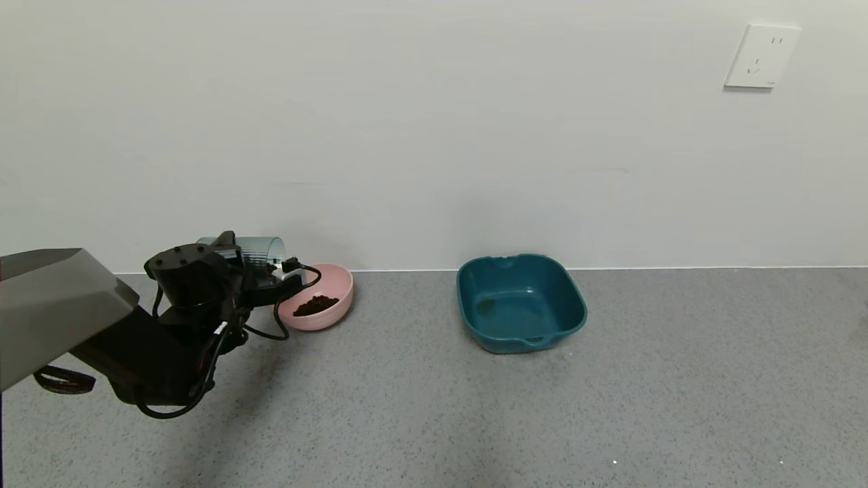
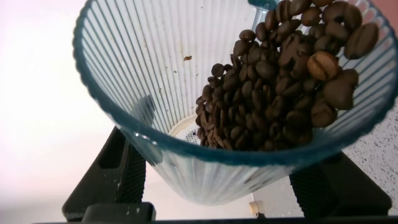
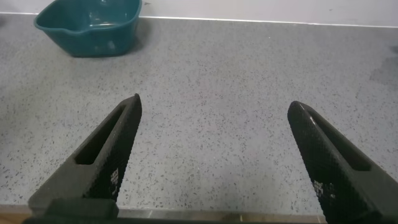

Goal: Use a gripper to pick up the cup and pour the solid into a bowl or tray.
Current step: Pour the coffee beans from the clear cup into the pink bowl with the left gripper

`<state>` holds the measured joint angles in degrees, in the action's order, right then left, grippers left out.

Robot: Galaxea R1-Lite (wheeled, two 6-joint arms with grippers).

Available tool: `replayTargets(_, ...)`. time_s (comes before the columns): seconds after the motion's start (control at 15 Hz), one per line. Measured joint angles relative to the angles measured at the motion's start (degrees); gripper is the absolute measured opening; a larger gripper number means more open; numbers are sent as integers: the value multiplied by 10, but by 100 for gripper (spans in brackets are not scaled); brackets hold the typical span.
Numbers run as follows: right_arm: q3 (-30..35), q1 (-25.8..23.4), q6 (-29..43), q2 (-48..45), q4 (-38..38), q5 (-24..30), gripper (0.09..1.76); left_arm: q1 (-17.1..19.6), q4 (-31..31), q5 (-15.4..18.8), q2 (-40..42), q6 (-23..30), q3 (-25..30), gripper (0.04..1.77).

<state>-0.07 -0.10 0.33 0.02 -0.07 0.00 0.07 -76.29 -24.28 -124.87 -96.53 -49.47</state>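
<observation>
The cup (image 1: 261,249) sits tipped between the left gripper's (image 2: 230,186) fingers (image 2: 115,171), the bowl (image 1: 339,295) just beyond and below them holding the solid (image 1: 315,304), and the tray (image 3: 90,25) lies well ahead of the right gripper's (image 3: 214,155) spread fingers (image 3: 109,149).

I see a dark teal tub (image 1: 521,303) with handles sitting on the grey speckled table top, well apart from everything else, and a white wall socket (image 1: 762,56) high on the wall (image 1: 407,122).
</observation>
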Motion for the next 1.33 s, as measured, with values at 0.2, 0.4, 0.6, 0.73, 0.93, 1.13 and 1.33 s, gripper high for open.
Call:
replayTargets(0.2, 0, 0, 0, 0, 0, 0, 171, 1, 0, 0, 1, 0, 1, 129)
replayTargets(0.4, 0, 0, 0, 0, 0, 0, 171, 0, 0, 0, 1, -4, 1, 129)
replayTargets(0.6, 0, 0, 0, 0, 0, 0, 171, -1, 0, 0, 1, -5, 2, 129)
replayTargets(0.73, 0, 0, 0, 0, 0, 0, 171, -1, -2, 0, 0, -4, 2, 129)
replayTargets(0.93, 0, 0, 0, 0, 0, 0, 171, -1, -3, 5, 0, 0, 4, 129)
replayTargets(1.13, 0, 0, 0, 0, 0, 0, 171, 0, -3, 7, 2, 8, 6, 129)
replayTargets(1.33, 0, 0, 0, 0, 0, 0, 171, -1, 4, 7, 9, 45, 17, 129)
